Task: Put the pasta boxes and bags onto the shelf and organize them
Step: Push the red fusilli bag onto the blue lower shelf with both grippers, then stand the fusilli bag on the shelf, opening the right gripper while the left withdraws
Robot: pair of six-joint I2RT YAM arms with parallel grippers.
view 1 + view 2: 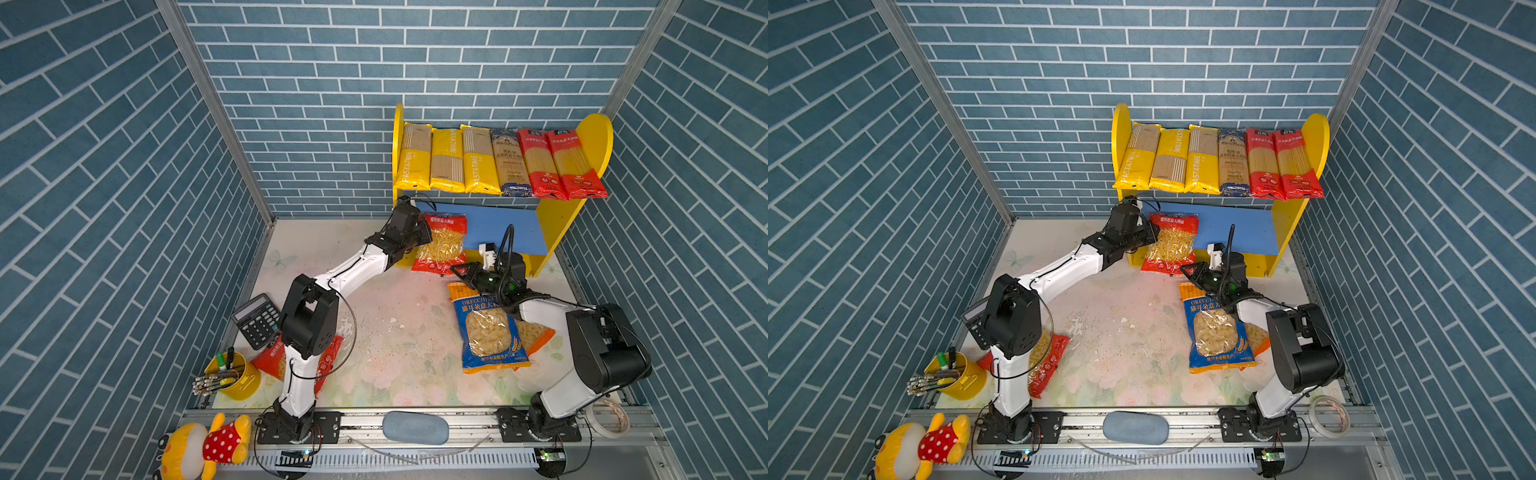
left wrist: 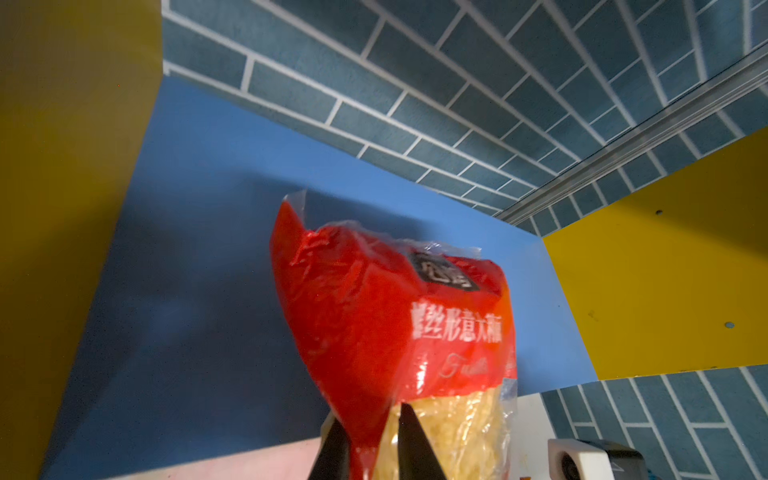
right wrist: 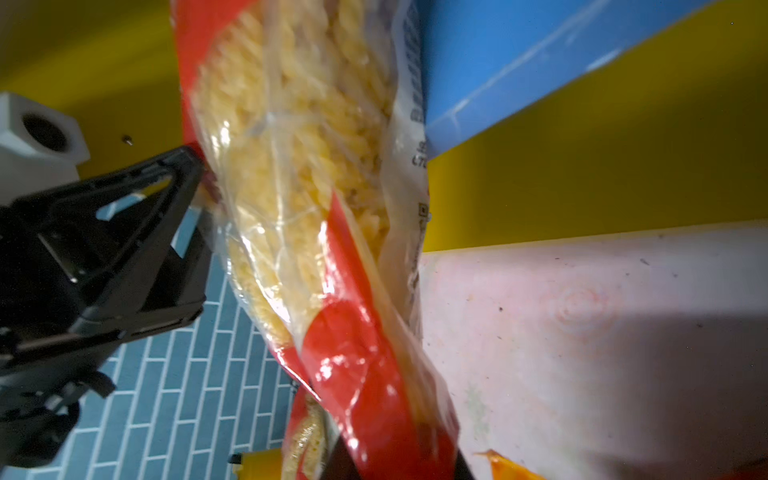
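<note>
Two tiers high, the shelf [image 1: 594,141] stood at the far right of the counter [image 1: 386,345], with six long packs [image 1: 480,166] side by side on its upper board. A blue bag [image 1: 490,332] lay flat near the right arm. A red bag [image 1: 442,245] stood upright against the lower tier's left front. Its left edge sat between the fingers of the left tool [image 2: 370,411]; whether they were clenched, I could not tell. The right tool [image 1: 457,269] was closing on its near right corner.
</note>
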